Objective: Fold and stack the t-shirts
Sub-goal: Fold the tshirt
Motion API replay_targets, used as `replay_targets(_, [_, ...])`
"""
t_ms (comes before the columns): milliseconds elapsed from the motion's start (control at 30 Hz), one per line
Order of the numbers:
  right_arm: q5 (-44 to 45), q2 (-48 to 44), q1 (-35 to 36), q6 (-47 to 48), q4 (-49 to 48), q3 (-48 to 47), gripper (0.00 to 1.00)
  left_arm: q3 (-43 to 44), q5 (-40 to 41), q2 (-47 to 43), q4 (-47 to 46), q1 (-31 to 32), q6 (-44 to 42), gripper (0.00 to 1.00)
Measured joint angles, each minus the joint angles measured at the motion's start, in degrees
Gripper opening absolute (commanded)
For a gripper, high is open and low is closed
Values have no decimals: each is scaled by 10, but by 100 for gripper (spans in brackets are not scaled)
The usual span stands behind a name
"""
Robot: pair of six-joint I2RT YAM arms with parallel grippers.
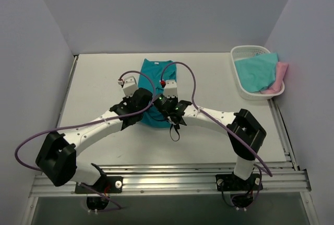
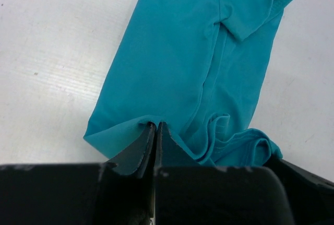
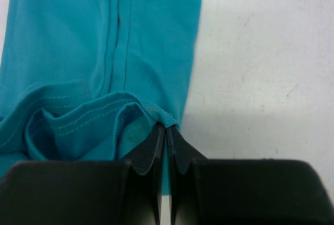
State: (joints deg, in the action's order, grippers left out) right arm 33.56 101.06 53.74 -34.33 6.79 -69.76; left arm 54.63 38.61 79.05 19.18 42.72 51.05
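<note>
The deep teal t-shirt (image 1: pixel 155 70) lies lengthwise in the middle of the table, folded into a narrow strip. My left gripper (image 2: pixel 155 126) is shut on its near left corner; the shirt (image 2: pixel 193 58) stretches away from the jaws. My right gripper (image 3: pixel 167 127) is shut on the near right corner at the hem, with the shirt (image 3: pixel 78 52) bunched beside it. In the top view both grippers (image 1: pixel 140 99) (image 1: pixel 168 102) sit side by side over the shirt's near end. The aqua t-shirt (image 1: pixel 255 71) and the pale pink one (image 1: pixel 281 73) lie in the basket.
The white slotted basket (image 1: pixel 241 52) stands at the far right of the table, against the right wall. Purple cables loop over both arms. Bare white table (image 1: pixel 99 79) lies to the left and right of the teal shirt.
</note>
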Motion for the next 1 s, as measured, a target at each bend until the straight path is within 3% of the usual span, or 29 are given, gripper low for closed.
replay_targets(367, [-16, 76, -63, 28, 1, -98, 0, 121, -70, 136, -46, -73, -69, 2])
replay_targets(1000, [-72, 223, -142, 43, -9, -208, 0, 236, -169, 333, -101, -169, -117, 2])
